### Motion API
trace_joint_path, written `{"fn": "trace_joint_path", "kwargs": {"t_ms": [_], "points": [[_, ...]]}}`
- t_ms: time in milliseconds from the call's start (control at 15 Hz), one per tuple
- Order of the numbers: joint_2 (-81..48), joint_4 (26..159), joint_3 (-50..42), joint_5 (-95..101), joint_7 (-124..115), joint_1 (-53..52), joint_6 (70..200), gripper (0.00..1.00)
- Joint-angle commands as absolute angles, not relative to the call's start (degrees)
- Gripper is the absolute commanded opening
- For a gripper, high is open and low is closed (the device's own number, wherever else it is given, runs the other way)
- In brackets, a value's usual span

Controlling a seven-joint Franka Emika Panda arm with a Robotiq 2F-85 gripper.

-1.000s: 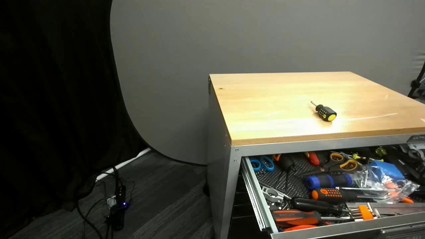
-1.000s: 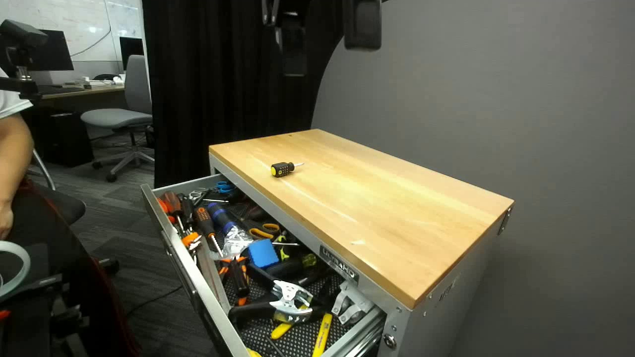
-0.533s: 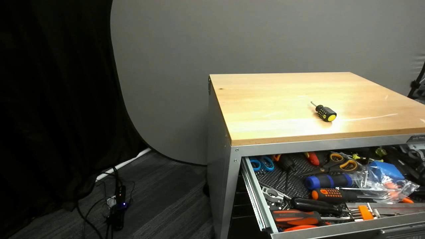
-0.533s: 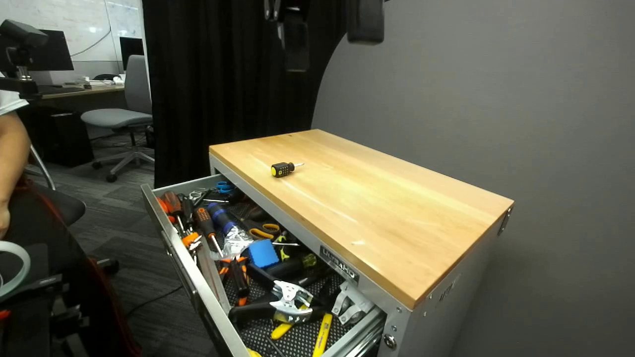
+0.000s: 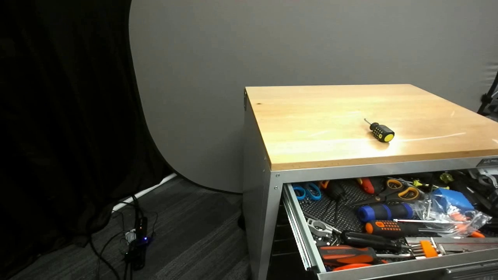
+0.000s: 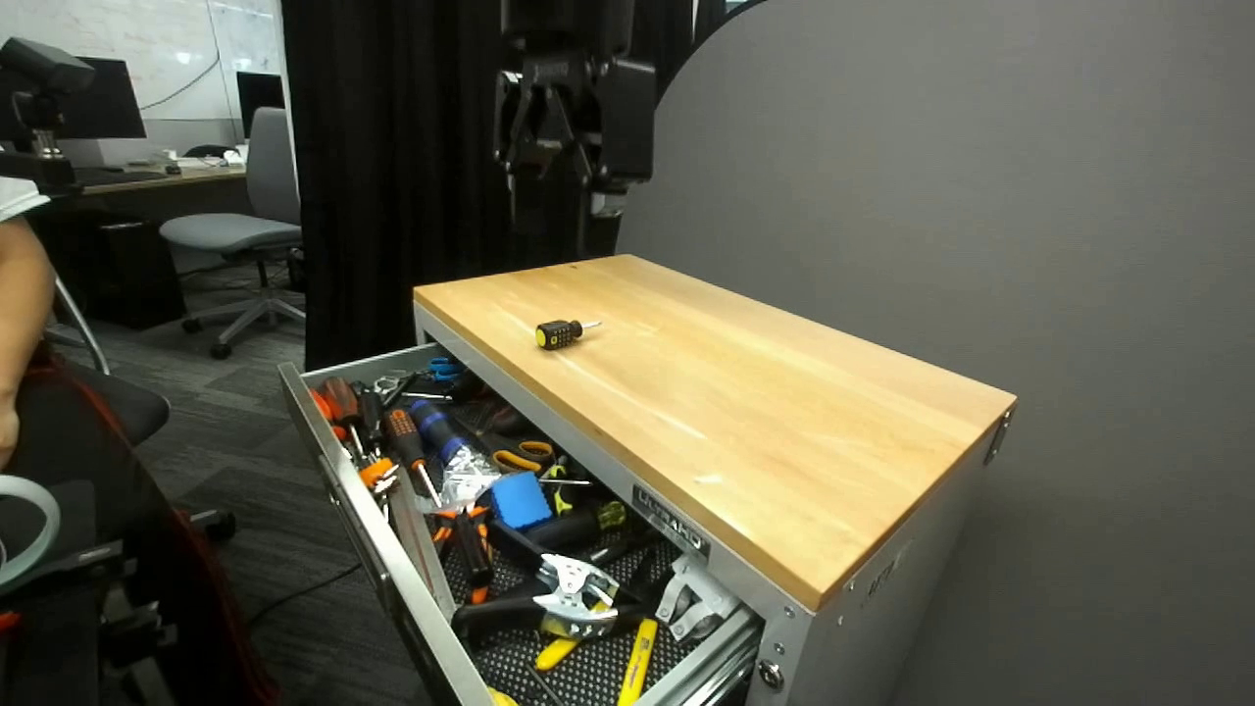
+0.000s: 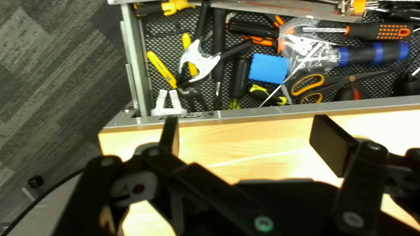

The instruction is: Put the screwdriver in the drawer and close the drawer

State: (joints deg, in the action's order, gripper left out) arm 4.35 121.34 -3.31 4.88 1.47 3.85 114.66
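The stubby screwdriver with black and yellow handle lies on the wooden top in both exterior views. It does not show in the wrist view. The topmost drawer is pulled open and full of tools in both exterior views; its front shows in them, and its side rail in the wrist view. My gripper is in the air above the front part of the wooden top, higher than the screwdriver. In the wrist view the gripper is open with nothing between its fingers.
The wooden top has its front edge just behind the open drawer. Inside the drawer lie scissors, a blue block, a spring clamp and orange-handled tools. A person's arm shows at the side in an exterior view.
My gripper has come down and shifted left in an exterior view, and more of it shows. The screwdriver and the open drawer have not moved.
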Motion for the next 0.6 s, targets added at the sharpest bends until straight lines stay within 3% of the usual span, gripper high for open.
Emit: {"fn": "trace_joint_path", "kwargs": {"t_ms": [0,533], "points": [[-0.96,119.82,-1.37,1.09,0.53,1.51,118.71,1.00],[-11.32,118.28,2.06,-1.39,-2.41,-1.93,127.05,1.00]]}}
